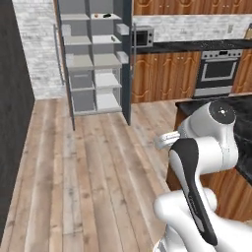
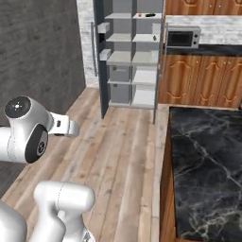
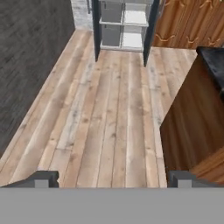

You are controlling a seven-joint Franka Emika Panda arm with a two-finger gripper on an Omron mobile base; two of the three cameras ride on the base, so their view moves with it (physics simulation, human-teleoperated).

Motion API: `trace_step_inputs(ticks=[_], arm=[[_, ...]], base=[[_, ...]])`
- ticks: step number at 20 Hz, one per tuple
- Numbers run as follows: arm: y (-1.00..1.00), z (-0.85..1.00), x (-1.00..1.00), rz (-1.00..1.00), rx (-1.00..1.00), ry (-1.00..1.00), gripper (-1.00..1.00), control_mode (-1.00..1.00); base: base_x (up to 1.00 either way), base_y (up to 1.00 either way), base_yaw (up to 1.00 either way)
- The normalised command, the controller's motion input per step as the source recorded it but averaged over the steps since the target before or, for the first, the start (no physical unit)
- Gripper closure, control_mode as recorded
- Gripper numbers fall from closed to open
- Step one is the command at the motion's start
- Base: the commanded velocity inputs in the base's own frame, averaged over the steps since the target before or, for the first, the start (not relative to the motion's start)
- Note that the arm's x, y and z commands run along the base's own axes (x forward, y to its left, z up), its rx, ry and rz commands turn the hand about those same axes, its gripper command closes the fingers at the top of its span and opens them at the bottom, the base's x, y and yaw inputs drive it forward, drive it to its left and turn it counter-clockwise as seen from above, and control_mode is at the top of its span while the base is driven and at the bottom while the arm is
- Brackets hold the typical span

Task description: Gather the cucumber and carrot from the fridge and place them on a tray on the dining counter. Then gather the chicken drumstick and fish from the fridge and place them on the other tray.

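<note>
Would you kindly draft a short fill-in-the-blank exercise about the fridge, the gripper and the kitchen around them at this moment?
1. The fridge across the wooden floor stands with its doors ____.
2. The gripper has its two fingertips spread wide apart and holds ____.
3. On the dark counter right of the fridge sits a ____, above the wooden cabinets.
4. The counter beside the robot has a top of black ____.

Missing words: open; nothing; microwave; marble

Fridge shelves (image 1: 93,42) (small items (image 1: 107,15) on top)
</note>
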Motion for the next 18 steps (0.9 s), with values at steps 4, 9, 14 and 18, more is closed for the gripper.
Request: trace_step_inputs(ticks=[4,9,14,18], arm=[[0.0,0.0,0.0,0.0,0.0,0.0,-1.0,1.0],[0.0,0.0,0.0,0.0,0.0,0.0,-1.0,1.0],[0.0,0.0,0.0,0.0,0.0,0.0,-1.0,1.0],[0.0,0.0,0.0,0.0,0.0,0.0,-1.0,1.0]], base=[[0.98,0.41,-0.08],[1.0,0.01,-0.12],[1.0,0.07,-0.09],[1.0,0.12,-0.05]])
